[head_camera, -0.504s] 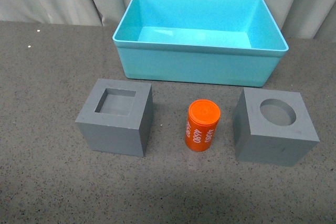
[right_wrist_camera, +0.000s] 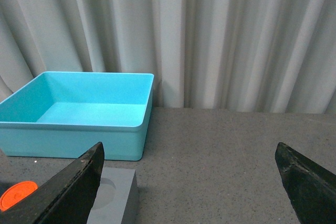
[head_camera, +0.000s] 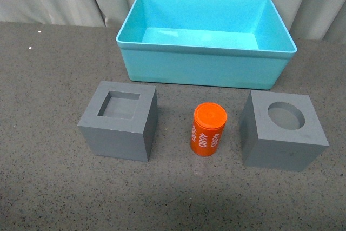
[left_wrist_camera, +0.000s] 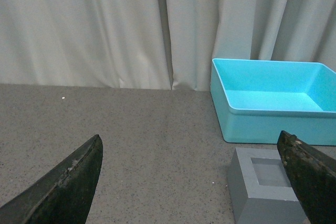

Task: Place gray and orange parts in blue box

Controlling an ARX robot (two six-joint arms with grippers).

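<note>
The three parts stand in a row on the worktop [head_camera: 48,79] just in front of the blue box [head_camera: 200,68], none inside it: the square-recess gray cube [head_camera: 116,133] on the left, the orange cylinder [head_camera: 208,131] upright between, the round-recess gray cube [head_camera: 281,152] on the right. This likely gives each arm a cube on its own side. The left tool [left_wrist_camera: 190,137] and right tool [right_wrist_camera: 190,148] hang spread wide and empty, in front of the cubes.
</note>
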